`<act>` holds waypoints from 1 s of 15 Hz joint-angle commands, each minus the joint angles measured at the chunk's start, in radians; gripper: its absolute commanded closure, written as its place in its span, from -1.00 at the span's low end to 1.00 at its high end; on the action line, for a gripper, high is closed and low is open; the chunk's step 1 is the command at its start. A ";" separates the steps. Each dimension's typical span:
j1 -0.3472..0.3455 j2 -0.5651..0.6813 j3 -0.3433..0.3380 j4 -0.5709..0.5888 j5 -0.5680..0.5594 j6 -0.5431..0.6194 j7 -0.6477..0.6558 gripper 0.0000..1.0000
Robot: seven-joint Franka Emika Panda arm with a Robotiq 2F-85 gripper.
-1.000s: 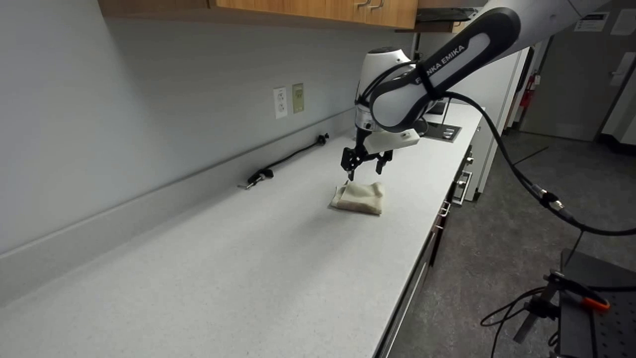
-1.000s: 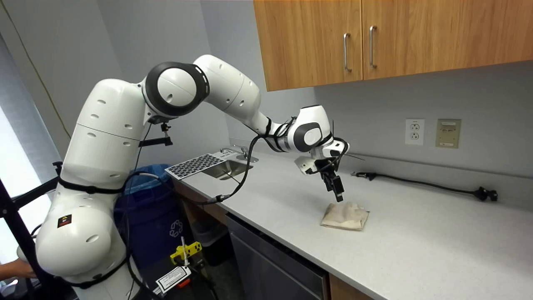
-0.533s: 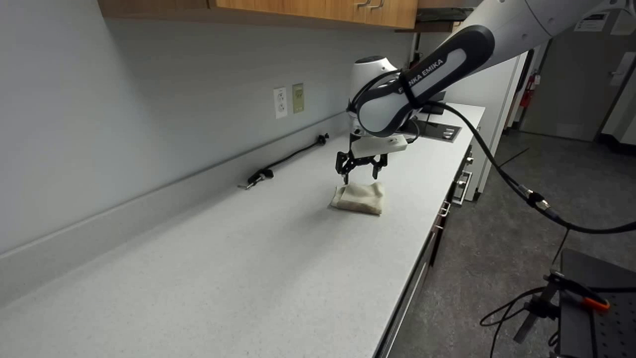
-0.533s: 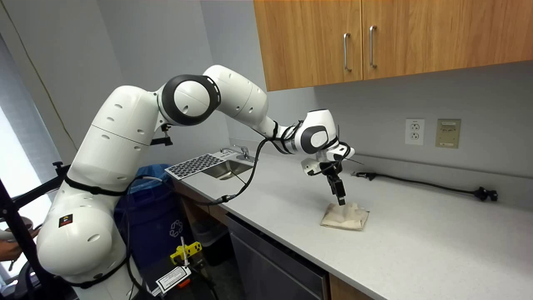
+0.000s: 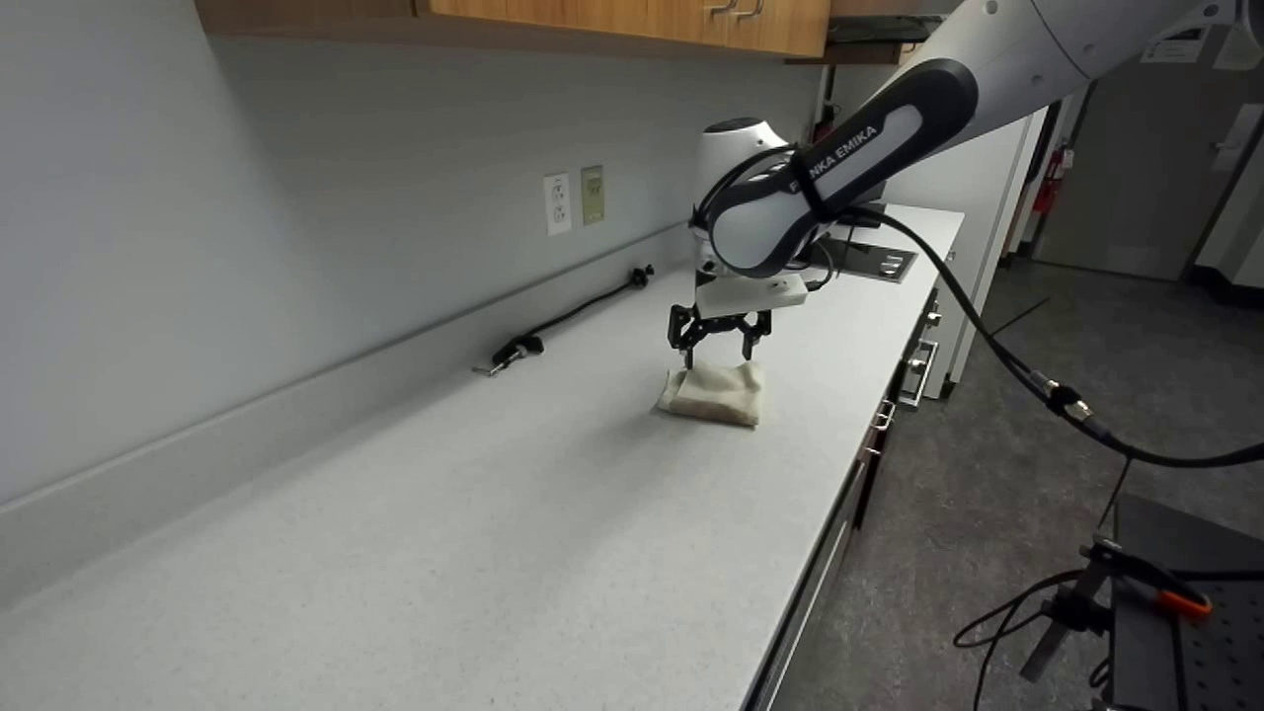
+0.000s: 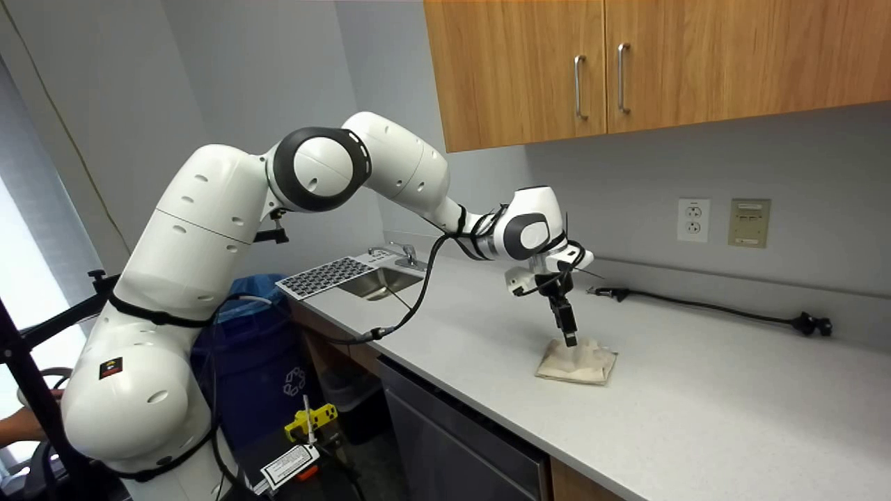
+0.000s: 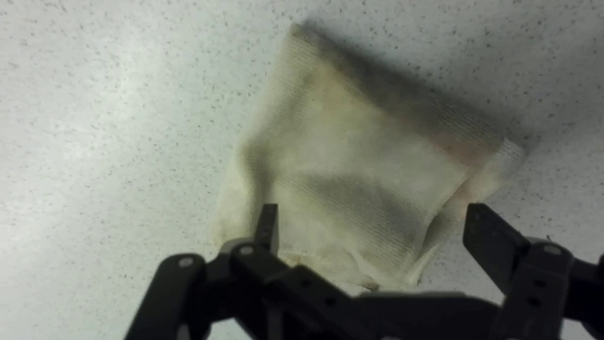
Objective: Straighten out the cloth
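Observation:
A beige cloth lies folded into a small, wrinkled square on the counter, in both exterior views (image 5: 716, 393) (image 6: 578, 363). In the wrist view the cloth (image 7: 368, 141) shows layered folds, with a loose fold along its right edge. My gripper (image 5: 719, 359) is open and empty, pointing down just above the cloth's far edge. In an exterior view its tip (image 6: 571, 341) is close over the cloth; whether it touches cannot be told. In the wrist view the gripper (image 7: 371, 208) has its left finger over the cloth and its right finger just outside the cloth's right edge.
The white counter (image 5: 444, 553) runs along the wall. A black cable with clamp ends (image 5: 583, 308) lies near the backsplash. A sink (image 6: 379, 284) with a checkered board (image 6: 324, 277) stands at one end. Wooden cabinets (image 6: 522, 69) hang above. The counter's front edge (image 6: 480, 412) drops to the floor.
The arm has moved down and forward, bringing the open gripper closer to the cloth, mostly in the first half second. The cloth has not moved.

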 commanded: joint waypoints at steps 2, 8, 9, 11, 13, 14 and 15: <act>0.006 0.061 -0.036 0.091 0.027 -0.035 0.075 -1.00; 0.007 0.127 -0.041 0.174 0.028 -0.041 0.157 -0.97; 0.006 0.138 -0.042 0.190 0.028 -0.046 0.170 -0.95; 0.006 0.155 -0.045 0.211 0.025 -0.052 0.192 -0.92; 0.002 0.165 -0.045 0.223 0.026 -0.066 0.210 -0.77; 0.003 0.169 -0.048 0.228 0.024 -0.071 0.219 -0.51; 0.003 0.172 -0.050 0.230 0.022 -0.077 0.228 -0.38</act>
